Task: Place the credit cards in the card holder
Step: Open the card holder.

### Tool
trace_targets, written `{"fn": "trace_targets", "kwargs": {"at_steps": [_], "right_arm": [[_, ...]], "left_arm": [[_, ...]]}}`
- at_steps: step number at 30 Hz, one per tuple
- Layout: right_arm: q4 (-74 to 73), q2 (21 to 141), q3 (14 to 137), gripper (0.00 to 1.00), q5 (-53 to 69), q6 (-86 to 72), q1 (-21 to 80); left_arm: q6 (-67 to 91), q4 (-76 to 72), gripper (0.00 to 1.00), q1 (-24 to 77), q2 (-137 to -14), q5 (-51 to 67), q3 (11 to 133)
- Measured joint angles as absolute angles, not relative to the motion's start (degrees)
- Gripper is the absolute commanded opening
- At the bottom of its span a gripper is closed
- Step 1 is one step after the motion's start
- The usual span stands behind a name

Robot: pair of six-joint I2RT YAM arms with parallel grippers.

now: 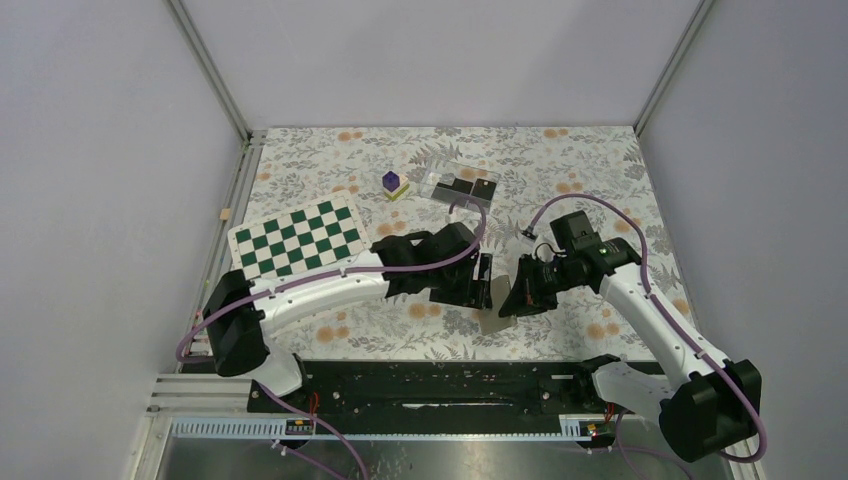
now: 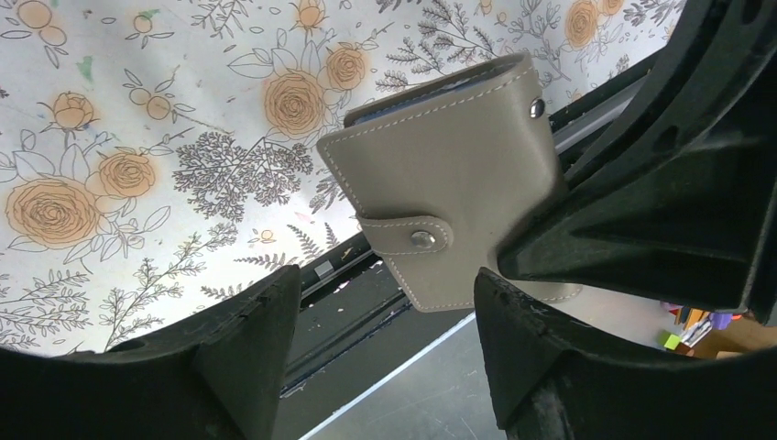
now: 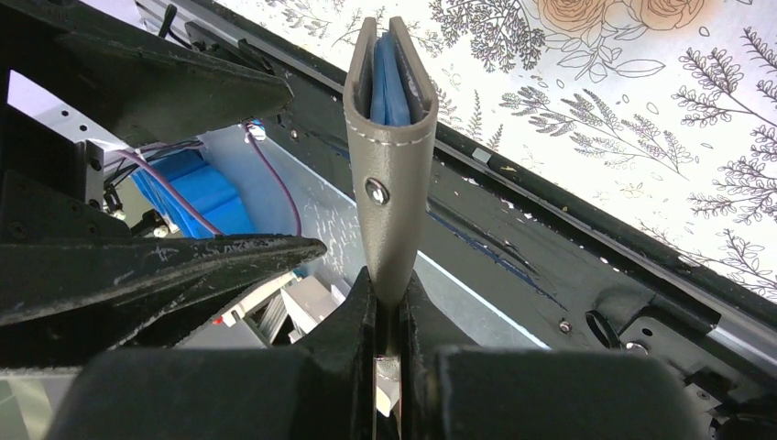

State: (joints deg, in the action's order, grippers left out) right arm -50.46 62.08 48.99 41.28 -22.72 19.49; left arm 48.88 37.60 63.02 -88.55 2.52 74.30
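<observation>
The card holder (image 2: pixel 449 183), a grey-brown wallet with its strap snapped shut, is held off the table. My right gripper (image 3: pixel 388 293) is shut on its lower edge; it stands edge-on in the right wrist view (image 3: pixel 389 174), with pale blue showing inside. In the top view it is a grey patch (image 1: pixel 494 319) to the left of my right gripper (image 1: pixel 512 298). My left gripper (image 2: pixel 385 316) is open and empty, just to the left of the holder, and shows in the top view (image 1: pixel 478 285). Black credit cards (image 1: pixel 462 187) lie in a clear box at the back.
The clear plastic box (image 1: pixel 438 176) stands at the back centre, with a purple cube (image 1: pixel 392 181) on a yellow block to its left. A green-and-white checkerboard (image 1: pixel 298 238) lies at the left. A black rail (image 1: pixel 440 385) runs along the table's near edge.
</observation>
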Motion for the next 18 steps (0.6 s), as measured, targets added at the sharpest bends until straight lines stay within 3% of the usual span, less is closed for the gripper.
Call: {"fn": "trace_targets", "kwargs": {"at_steps": [6, 14, 18], "right_arm": [[-50.8, 62.1, 49.0, 0.0, 40.9, -22.7, 20.1], [-50.7, 62.1, 49.0, 0.0, 39.6, -22.9, 20.2], [-49.7, 62.1, 49.0, 0.0, 39.5, -23.1, 20.3]], "left_arm": [[48.9, 37.6, 0.65, 64.2, -91.2, 2.4, 76.5], [49.8, 38.3, 0.38, 64.8, -94.9, 1.6, 77.3], [50.7, 40.3, 0.34, 65.3, -96.1, -0.6, 79.6]]}}
